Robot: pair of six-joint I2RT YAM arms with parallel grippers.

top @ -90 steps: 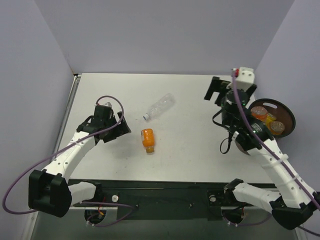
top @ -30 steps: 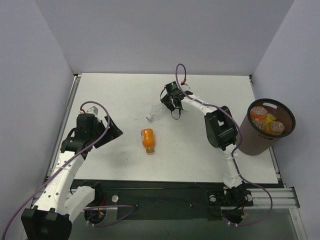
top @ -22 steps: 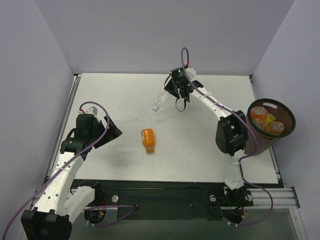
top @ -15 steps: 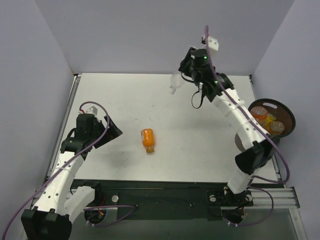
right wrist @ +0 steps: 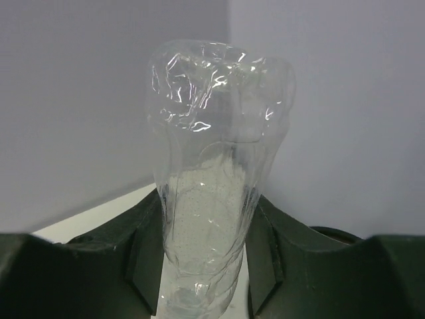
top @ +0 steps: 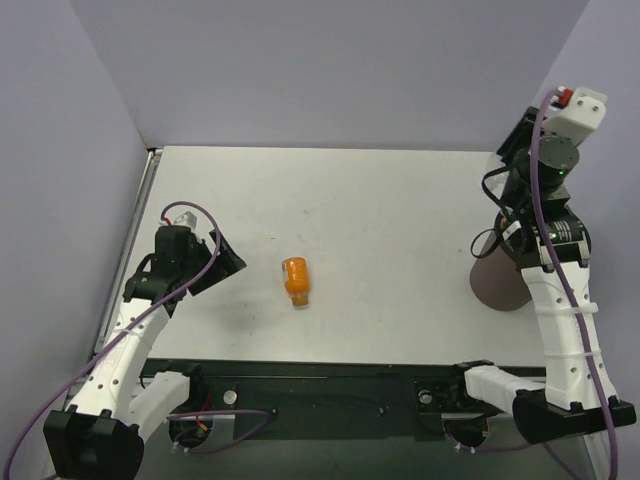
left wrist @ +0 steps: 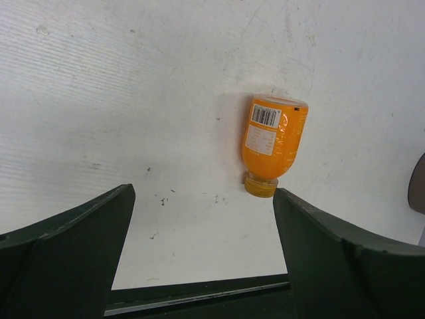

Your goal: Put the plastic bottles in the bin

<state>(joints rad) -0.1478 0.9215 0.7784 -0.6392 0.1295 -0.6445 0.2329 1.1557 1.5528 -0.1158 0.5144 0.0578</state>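
The clear plastic bottle (right wrist: 212, 166) stands crumpled between the dark fingers of my right gripper (right wrist: 202, 232), which is shut on it. Part of the bin's black rim (right wrist: 335, 232) shows behind the right finger. In the top view my raised right arm (top: 545, 200) hangs over the brown bin (top: 495, 285) and hides its inside. An orange bottle (top: 296, 279) with a yellow cap lies on its side mid-table. My left gripper (top: 222, 262) stands open left of it; in the left wrist view the orange bottle (left wrist: 273, 143) lies just beyond the right fingertip (left wrist: 285, 203), apart from it.
Purple walls close in the white table (top: 380, 220) at the back and both sides. The bin stands at the table's right edge. A black rail (top: 320, 385) runs along the near edge between the arm bases.
My right gripper has lifted the clear bottle off the far middle of the table and swung it up and right to over the bin. The left arm has drawn back a little to the left; the orange bottle has not moved.
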